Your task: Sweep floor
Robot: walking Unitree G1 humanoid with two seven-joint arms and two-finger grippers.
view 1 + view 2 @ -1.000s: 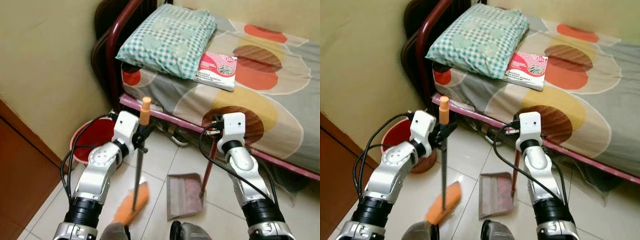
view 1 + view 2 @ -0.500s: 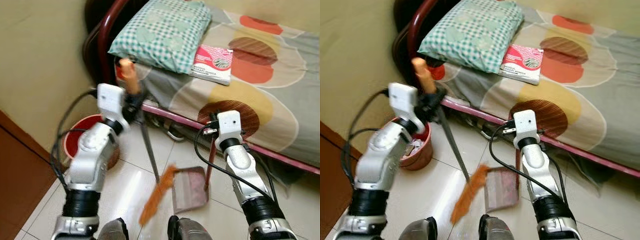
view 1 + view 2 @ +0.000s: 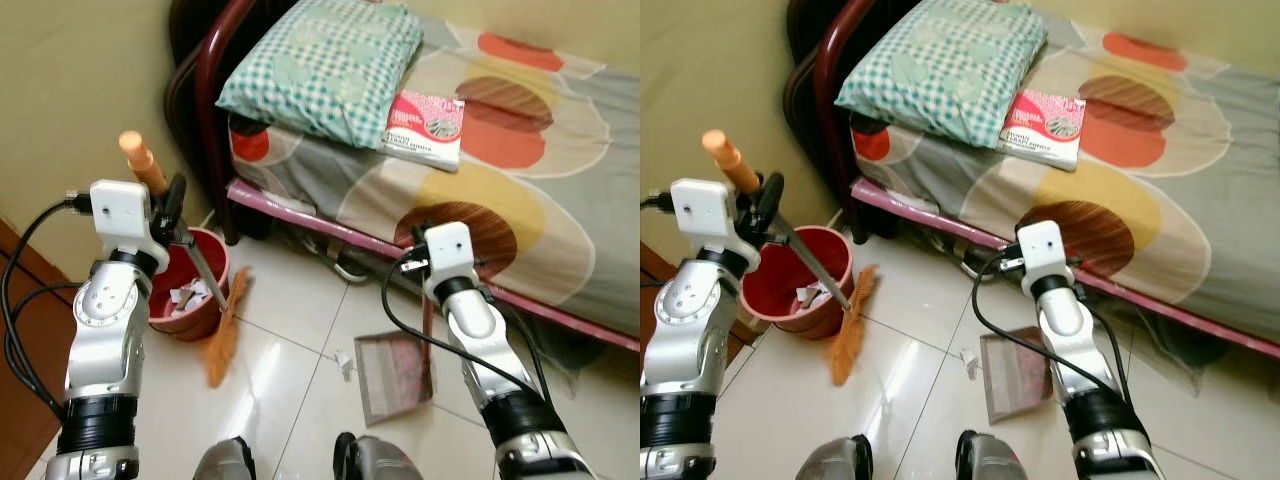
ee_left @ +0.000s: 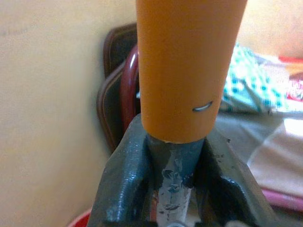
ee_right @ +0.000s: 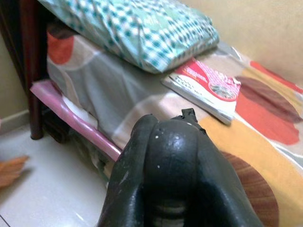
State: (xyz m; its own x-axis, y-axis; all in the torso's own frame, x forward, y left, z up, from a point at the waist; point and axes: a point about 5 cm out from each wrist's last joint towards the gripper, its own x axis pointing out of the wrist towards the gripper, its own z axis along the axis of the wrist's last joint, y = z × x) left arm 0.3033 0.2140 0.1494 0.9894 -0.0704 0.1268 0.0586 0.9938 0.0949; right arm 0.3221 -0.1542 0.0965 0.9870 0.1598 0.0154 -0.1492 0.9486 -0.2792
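Evidently the broom (image 3: 215, 305) is light and top-steered: the left claw (image 4: 173, 156) is clamped on its thin metal shaft just under the orange grip, bristles splayed soft on the floor tiles (image 3: 290, 370) beside the red bucket (image 3: 195, 300). The right claw (image 3: 425, 285) holds the dustpan (image 3: 395, 365) by its upright handle, pan flat on the tiles near a paper scrap (image 3: 343, 358); stiff plastic, probably easily tipped.

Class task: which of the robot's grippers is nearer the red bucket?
Left. The left gripper, shut on the broom handle, is well above the red bucket rim. The right gripper is off towards the bed, above the dustpan, holding its handle.
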